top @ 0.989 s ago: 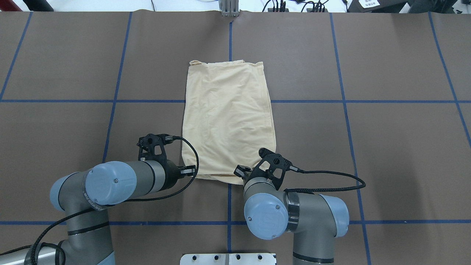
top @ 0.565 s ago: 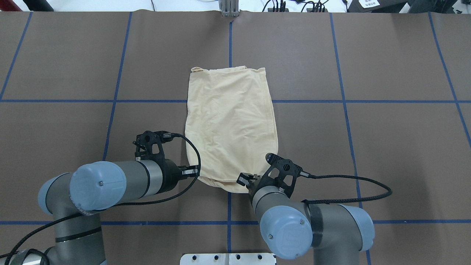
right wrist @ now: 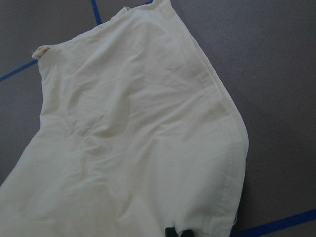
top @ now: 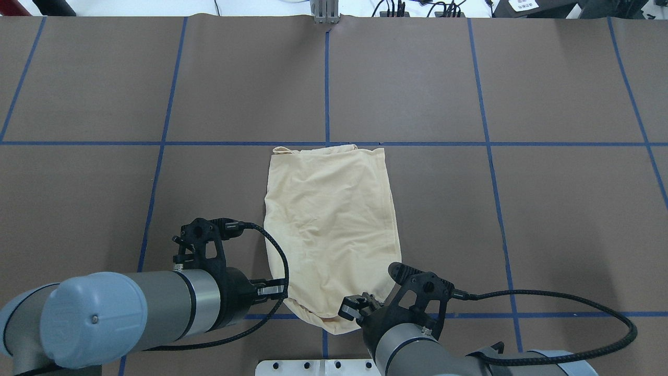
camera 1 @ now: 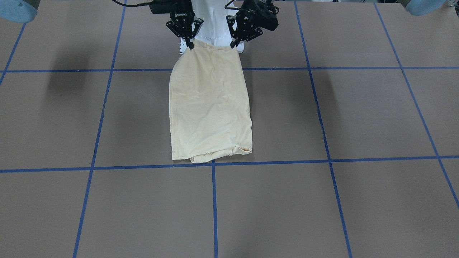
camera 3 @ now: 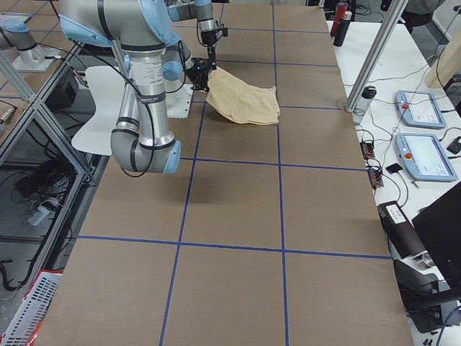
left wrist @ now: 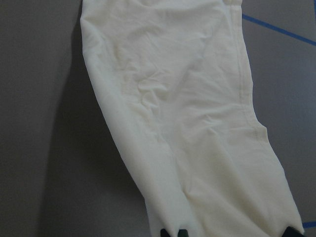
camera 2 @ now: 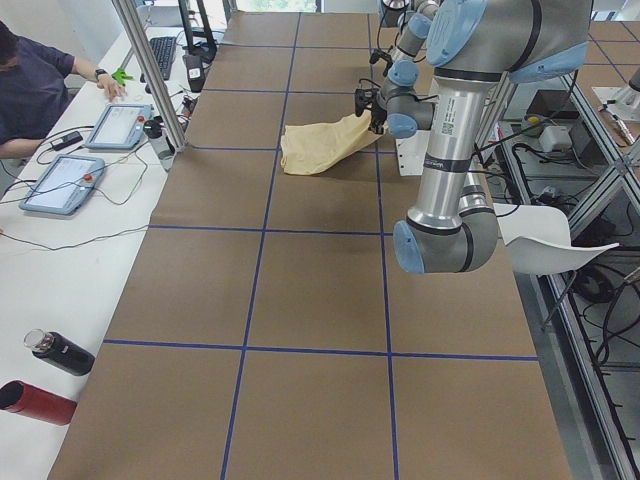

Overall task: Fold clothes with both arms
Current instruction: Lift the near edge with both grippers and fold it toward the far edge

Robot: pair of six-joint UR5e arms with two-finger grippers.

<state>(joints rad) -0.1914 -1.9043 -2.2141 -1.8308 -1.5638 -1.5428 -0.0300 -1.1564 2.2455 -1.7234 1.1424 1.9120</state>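
Observation:
The pale cream-yellow shirt [top: 329,230] is folded into a broad rectangle, plain side up, with no print or label showing. Its far end rests on the brown mat [top: 522,209]. Its near end is lifted, as the exterior left view [camera 2: 320,145] and exterior right view [camera 3: 245,97] show. My left gripper [top: 284,292] is shut on the near left corner; in the front view it [camera 1: 233,44] is at the right. My right gripper [top: 349,312] is shut on the near right corner; in the front view it [camera 1: 190,44] is at the left. Both wrist views show cloth [left wrist: 187,123] [right wrist: 133,148] running away from the fingertips.
Blue tape lines [top: 326,78] grid the mat. The white pedestal plate [top: 323,367] lies just behind the grippers. An operator [camera 2: 35,90] sits at the far table side with tablets [camera 2: 125,125], near a metal post [camera 2: 150,75]. Bottles [camera 2: 45,375] lie at the table's edge.
Both arms have pulled back toward the robot's base, dragging the shirt along. Its far edge has slid from beyond the cross tape line to just on the near side of it.

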